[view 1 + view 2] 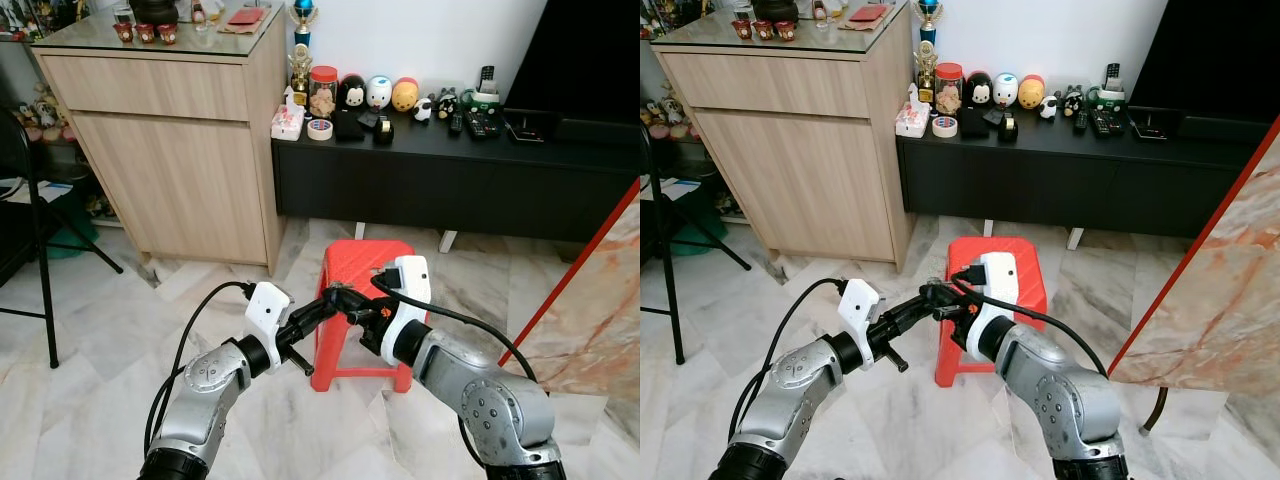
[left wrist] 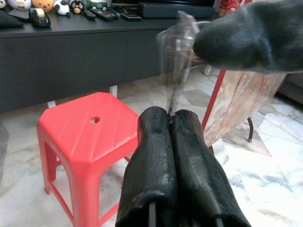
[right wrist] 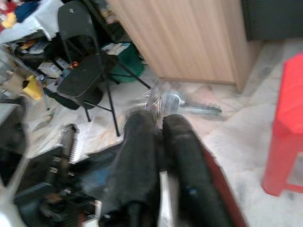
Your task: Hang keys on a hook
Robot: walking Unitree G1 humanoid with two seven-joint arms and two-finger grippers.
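Both grippers meet tip to tip in the air just in front of a red plastic stool [image 1: 360,262]. My left gripper [image 1: 335,301] is shut, and a thin metal piece of the keys [image 2: 176,45] is pinched at its fingertips [image 2: 156,118], with a clear tag blurred above. My right gripper [image 1: 352,300] comes from the right. Its finger [image 2: 236,38] touches the top of the keys. In the right wrist view its fingers [image 3: 177,125] lie close together, with the shiny keys [image 3: 163,100] blurred at their ends.
A wooden cabinet [image 1: 170,150] stands at the back left, and a low black console [image 1: 450,175] with figurines and remotes runs along the wall. A black folding chair [image 1: 30,230] is at the left. A marble slab with a red edge [image 1: 600,300] leans at the right.
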